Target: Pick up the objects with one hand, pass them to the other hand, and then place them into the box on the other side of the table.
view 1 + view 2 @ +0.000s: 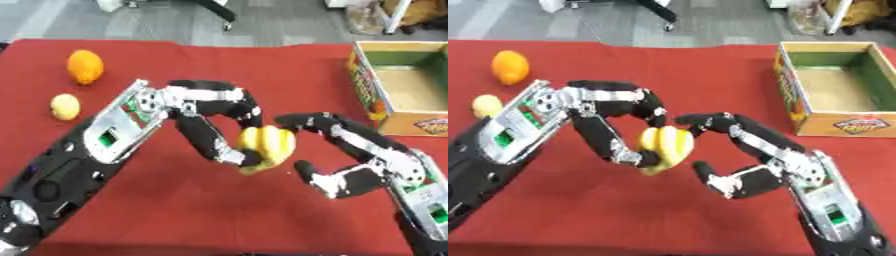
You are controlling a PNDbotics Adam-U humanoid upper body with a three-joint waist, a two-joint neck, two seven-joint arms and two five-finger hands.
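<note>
Left hand [214, 125] curled round yellow fruit [267, 147], held above red cloth surface [175, 210] for handover; right hand [350, 155] spread, fingers touching the fruit's far side, not yet closed. Beyond right hand, open cardboard box [398, 82], flat-walled, awaiting delivery. Beyond left hand, dimpled orange [85, 66], then small smooth lemon [65, 106].

black arms [61, 170], silver joints
</note>
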